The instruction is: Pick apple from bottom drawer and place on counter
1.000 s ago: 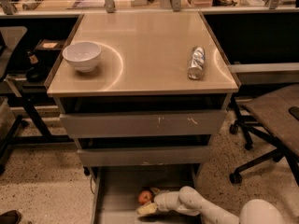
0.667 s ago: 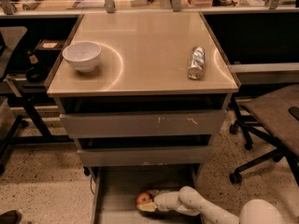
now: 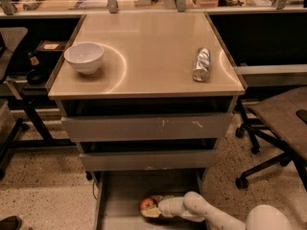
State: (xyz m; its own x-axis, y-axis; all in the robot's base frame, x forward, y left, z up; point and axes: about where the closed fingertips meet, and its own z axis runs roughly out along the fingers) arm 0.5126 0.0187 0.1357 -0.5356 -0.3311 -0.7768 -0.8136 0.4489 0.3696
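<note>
The apple (image 3: pixel 147 203), small and red, lies in the open bottom drawer (image 3: pixel 122 198) near its middle. My gripper (image 3: pixel 152 211) reaches into the drawer from the right, low down, and sits right against the apple's right and lower side. My white arm (image 3: pixel 201 211) trails off toward the lower right. The counter (image 3: pixel 153 47) is the glossy beige top of the cabinet, well above the drawer.
A white bowl (image 3: pixel 84 57) stands at the counter's left and a silver can (image 3: pixel 201 64) lies on its right side. Two shut drawer fronts (image 3: pixel 146 127) overhang the open one. An office chair (image 3: pixel 280 121) stands to the right, with desk legs and cluttered desks left and behind.
The apple and gripper have shifted only slightly inside the drawer; the arm stays reached in from the right.
</note>
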